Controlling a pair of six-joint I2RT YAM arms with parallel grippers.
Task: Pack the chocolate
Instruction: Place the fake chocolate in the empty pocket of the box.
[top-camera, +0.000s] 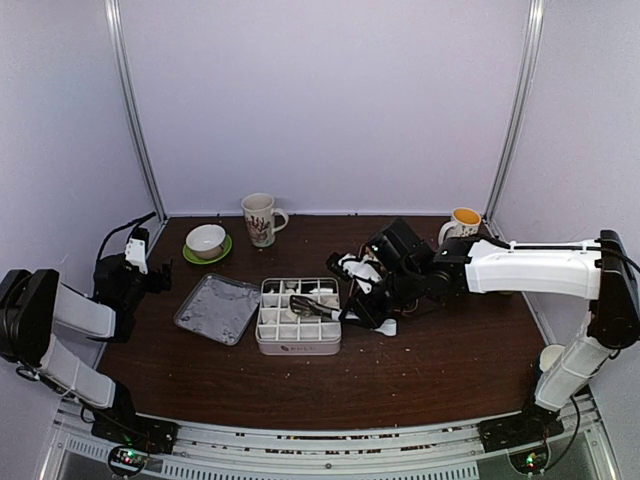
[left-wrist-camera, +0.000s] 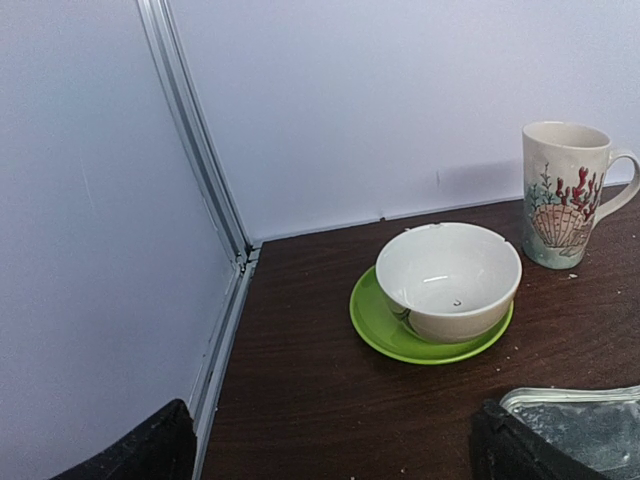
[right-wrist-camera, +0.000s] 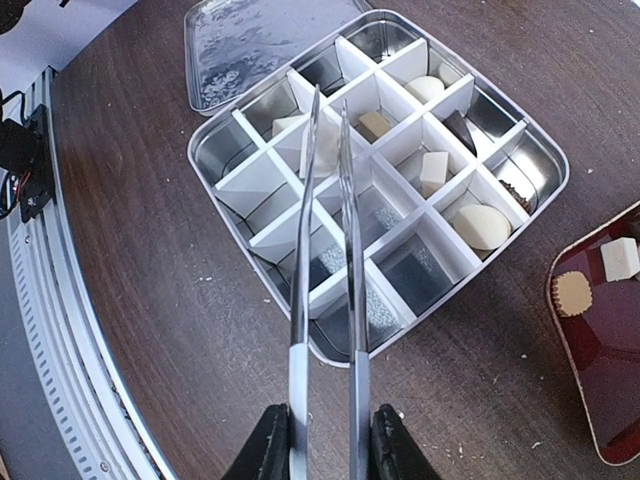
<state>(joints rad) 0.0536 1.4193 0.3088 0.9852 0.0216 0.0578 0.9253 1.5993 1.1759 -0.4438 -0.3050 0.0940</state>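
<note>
Worktop (top-camera: 430, 370): dark brown.
Divided tin (right-wrist-camera: 545, 165): landmark.
Lid (top-camera: 217, 308): just left of tin.
Red tray (right-wrist-camera: 600, 340): right of tin.
My left gripper (left-wrist-camera: 335, 462): far left of tin, spread wide, empty.
My right gripper (right-wrist-camera: 332, 445): right of tin, narrowed on tongs (right-wrist-camera: 345, 200), whose tips are over tin.
Chocolate (right-wrist-camera: 433, 170): single pieces in several tin compartments, others on red tray.

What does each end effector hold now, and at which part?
The right end effector grips the tongs at their handle end; the left end effector is open and empty.
</note>
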